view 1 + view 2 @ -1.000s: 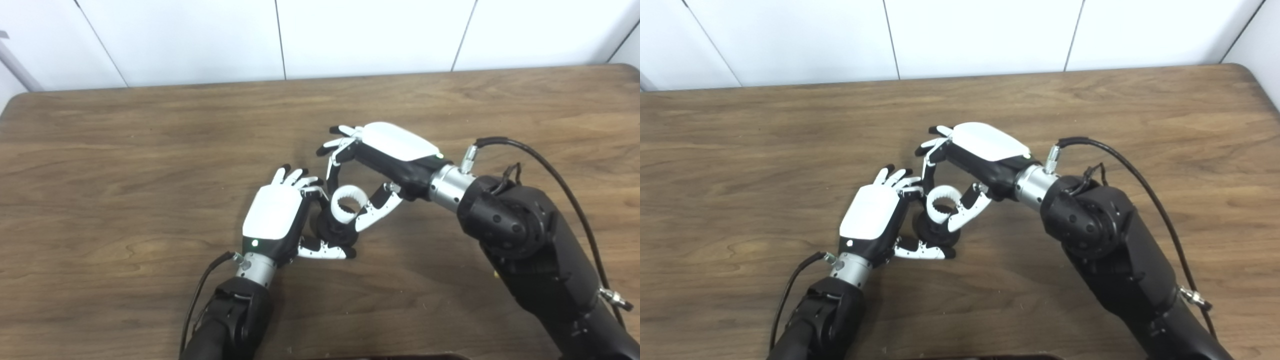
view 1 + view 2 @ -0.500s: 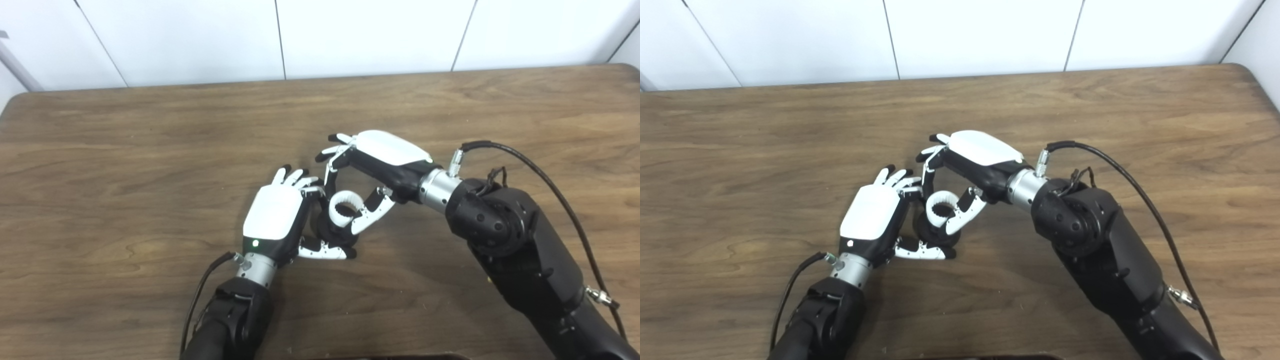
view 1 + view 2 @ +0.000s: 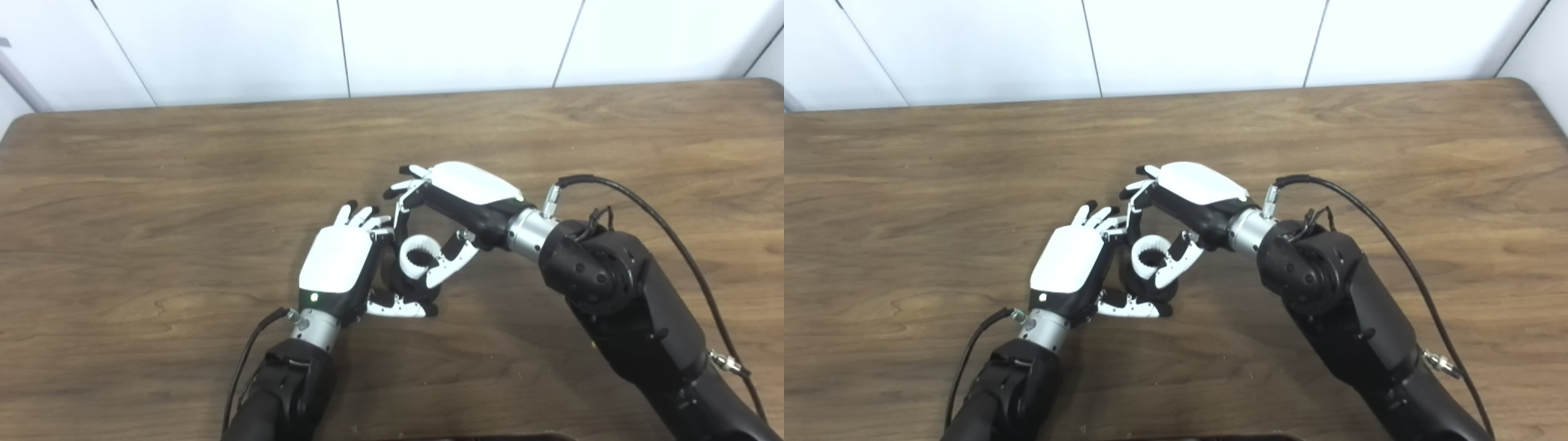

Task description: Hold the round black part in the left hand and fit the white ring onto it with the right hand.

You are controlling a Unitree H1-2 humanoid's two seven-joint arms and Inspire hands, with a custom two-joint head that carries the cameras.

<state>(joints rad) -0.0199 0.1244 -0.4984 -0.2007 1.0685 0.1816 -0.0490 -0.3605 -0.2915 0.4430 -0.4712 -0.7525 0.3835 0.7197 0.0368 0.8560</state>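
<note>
- The left hand (image 3: 335, 264) sits near the middle of the wooden table (image 3: 153, 202), back upward, its fingers and thumb wrapped around the round black part (image 3: 409, 286).
- The right hand (image 3: 456, 205) reaches in from the right, thumb and fingers pinched on the white ring (image 3: 419, 256).
- The white ring, toothed on its inner face, sits tilted right above the black part and touches its top; whether it is fully seated cannot be told.
- Both parts lie between the two hands, just above the tabletop.
- A black cable (image 3: 649, 211) loops off the right wrist.
</note>
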